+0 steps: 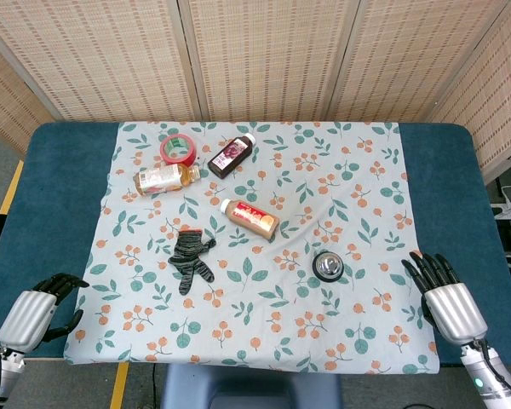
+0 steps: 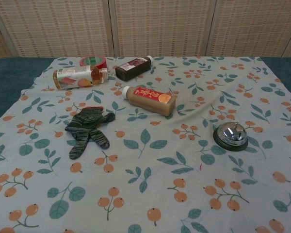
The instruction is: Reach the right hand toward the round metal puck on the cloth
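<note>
Chrome-domed round metal puck (image 1: pixel 327 267) on a black base gleams, lying on cloth (image 1: pixel 366 324).

Puck (image 1: pixel 327 267) on cloth (image 1: pixel 366 332), near right. Glove (image 1: pixel 192 258) near left. Three bottles (image 1: pixel 249 217) and tape roll (image 1: pixel 178 150) far left. Hands at near corners.

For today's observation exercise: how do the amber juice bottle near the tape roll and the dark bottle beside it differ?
The amber bottle holds pale orange liquid; the dark bottle looks nearly black with a maroon label. The amber bottle lies almost level across the cloth; the dark bottle lies diagonally. Both lie on their sides on the cloth, near the tape roll.
</note>
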Robot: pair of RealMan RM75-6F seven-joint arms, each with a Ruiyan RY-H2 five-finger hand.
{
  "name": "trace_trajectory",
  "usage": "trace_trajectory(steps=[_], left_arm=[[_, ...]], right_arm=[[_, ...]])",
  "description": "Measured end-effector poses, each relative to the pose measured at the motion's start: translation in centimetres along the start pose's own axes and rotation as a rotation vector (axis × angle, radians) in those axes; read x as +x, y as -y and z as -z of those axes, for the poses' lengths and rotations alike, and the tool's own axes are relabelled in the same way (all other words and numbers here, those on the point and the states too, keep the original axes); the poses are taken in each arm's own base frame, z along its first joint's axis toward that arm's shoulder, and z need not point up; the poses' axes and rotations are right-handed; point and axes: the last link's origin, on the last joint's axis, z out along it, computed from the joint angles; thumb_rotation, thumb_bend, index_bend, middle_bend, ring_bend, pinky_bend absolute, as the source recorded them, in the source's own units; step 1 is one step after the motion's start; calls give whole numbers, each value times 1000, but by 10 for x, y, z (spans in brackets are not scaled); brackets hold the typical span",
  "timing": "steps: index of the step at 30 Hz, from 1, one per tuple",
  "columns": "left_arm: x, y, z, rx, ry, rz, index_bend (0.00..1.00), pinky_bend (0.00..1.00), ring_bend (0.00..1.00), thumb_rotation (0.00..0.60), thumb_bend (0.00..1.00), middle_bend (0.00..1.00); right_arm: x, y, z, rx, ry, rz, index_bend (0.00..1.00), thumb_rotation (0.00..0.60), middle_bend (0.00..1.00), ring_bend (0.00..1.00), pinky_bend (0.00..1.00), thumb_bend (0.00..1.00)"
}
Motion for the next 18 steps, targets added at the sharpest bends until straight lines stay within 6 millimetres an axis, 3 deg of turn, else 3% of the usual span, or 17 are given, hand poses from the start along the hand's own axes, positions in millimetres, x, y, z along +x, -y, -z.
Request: trace_trajectory(steps=[11,14,18], left_arm=[[3,-1,2,-7,-18,6,307,356,215,600,388,291],[3,2,1,7,-14,16,308,358,215,600,388,293],[6,1,2,4,-24,18,307,358,215,600,388,292]], right_arm=[[-10,4,-5,32,46,7,0,600,0,0,46,854],[-16,8,-14,50,74,1,0,600,0,0,46,854],[-26,19,-42,98,116,-1,0,600,0,0,45,853]])
